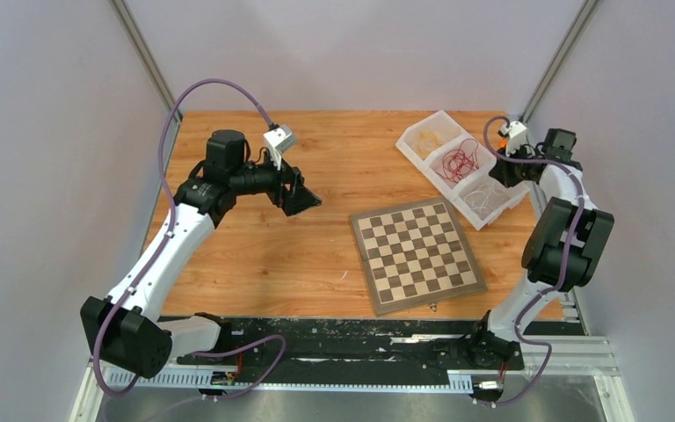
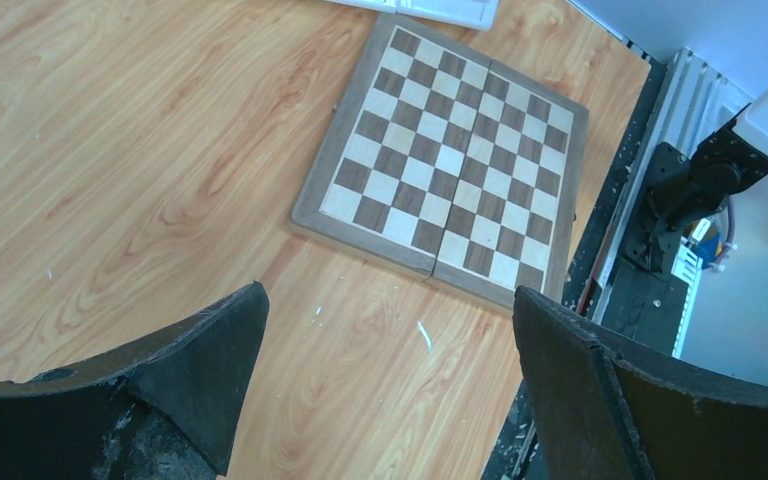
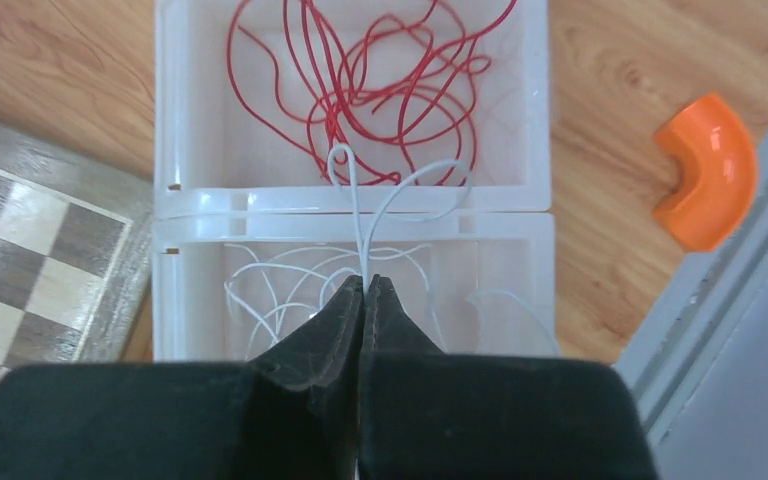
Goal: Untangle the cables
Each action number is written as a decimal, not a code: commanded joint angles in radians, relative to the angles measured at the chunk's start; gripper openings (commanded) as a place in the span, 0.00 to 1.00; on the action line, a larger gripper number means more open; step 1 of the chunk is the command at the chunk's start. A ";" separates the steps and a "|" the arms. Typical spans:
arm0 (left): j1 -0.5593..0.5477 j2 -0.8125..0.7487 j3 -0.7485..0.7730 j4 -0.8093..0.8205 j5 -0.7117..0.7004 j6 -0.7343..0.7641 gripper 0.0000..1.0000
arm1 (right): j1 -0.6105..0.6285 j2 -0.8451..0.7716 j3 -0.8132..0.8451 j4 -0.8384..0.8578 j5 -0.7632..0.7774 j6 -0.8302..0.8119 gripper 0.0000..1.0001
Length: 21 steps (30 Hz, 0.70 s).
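Three white bins (image 1: 402,143) sit wall to wall in a slanted row at the far right corner of the surface (image 1: 255,255), just beyond the chessboard (image 1: 417,253). The far bin holds yellow cables (image 1: 429,138) in a loose heap. The middle bin (image 3: 192,120) holds red cables (image 1: 460,161) (image 3: 380,90), a tangle of many overlapping loops that fills most of its floor. The near bin (image 3: 175,300) holds white cables (image 1: 486,195) (image 3: 280,285), thin curls lying flat inside it.

The right claw (image 3: 365,285) hangs over the near bin, its fingers pressed together with no gap, pinching one white cable (image 3: 361,240) at the tips. From the pinch that cable runs across the two touching walls and ends in a small loop inside the middle bin, over the nearest red loops. A second white arc bends off to the right along the same walls.

The left claw (image 1: 303,200) (image 2: 388,295) hangs above bare wood in the left half of the surface, well apart from the bins. Its jaws are spread wide and nothing is between them.

In the right wrist view the chessboard's edge lies just beside the near bin; whether they touch cannot be told. An orange curved piece (image 3: 710,170) lies on the wood on the other side of the bins, near the middle bin but apart from its wall
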 commanded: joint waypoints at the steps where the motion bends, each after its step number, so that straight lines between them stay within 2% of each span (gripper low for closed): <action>1: 0.004 0.013 0.001 -0.004 -0.025 0.032 1.00 | 0.035 0.072 0.010 -0.012 0.084 -0.100 0.00; 9: 0.021 0.025 0.001 -0.038 -0.052 0.068 1.00 | 0.044 0.138 0.044 -0.104 0.162 -0.142 0.00; 18: 0.030 0.022 -0.011 -0.033 -0.035 0.082 1.00 | 0.043 0.068 0.010 -0.203 0.235 -0.222 0.00; 21: 0.031 0.015 -0.023 -0.012 -0.026 0.076 1.00 | 0.031 0.023 0.014 -0.233 0.187 -0.241 0.00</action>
